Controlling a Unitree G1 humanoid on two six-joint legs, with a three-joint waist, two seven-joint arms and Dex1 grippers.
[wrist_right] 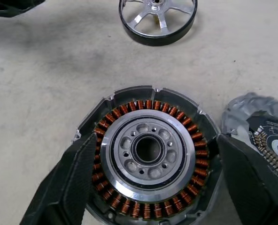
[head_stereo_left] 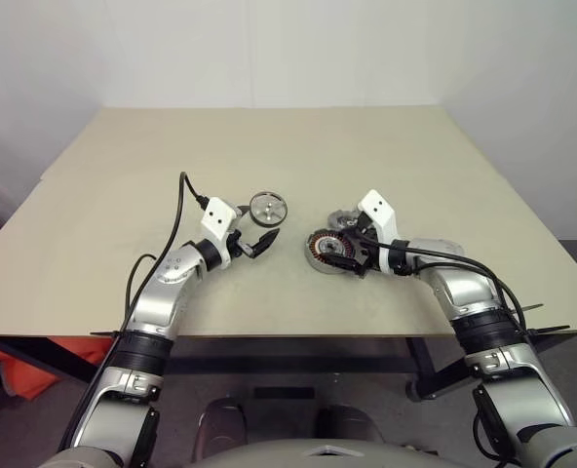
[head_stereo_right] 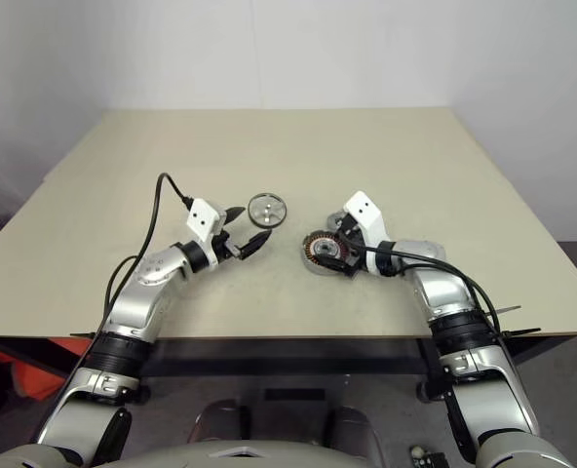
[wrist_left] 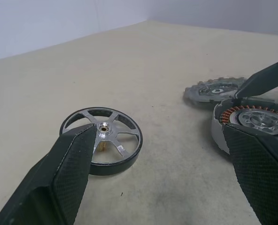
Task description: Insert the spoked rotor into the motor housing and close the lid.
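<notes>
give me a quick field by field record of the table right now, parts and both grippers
table: beige top
rotor: shiny spoked wheel lying flat, apart from the other parts
housing: ring with copper windings, flat on the table, centre empty
lid: notched grey disc, on the table beside the housing on its far side
left gripper: open, holding nothing, just short of the rotor
right gripper: open, one finger on each side of the housing, no clear grip
done so far: rotor not yet inserted, lid not yet on
</notes>
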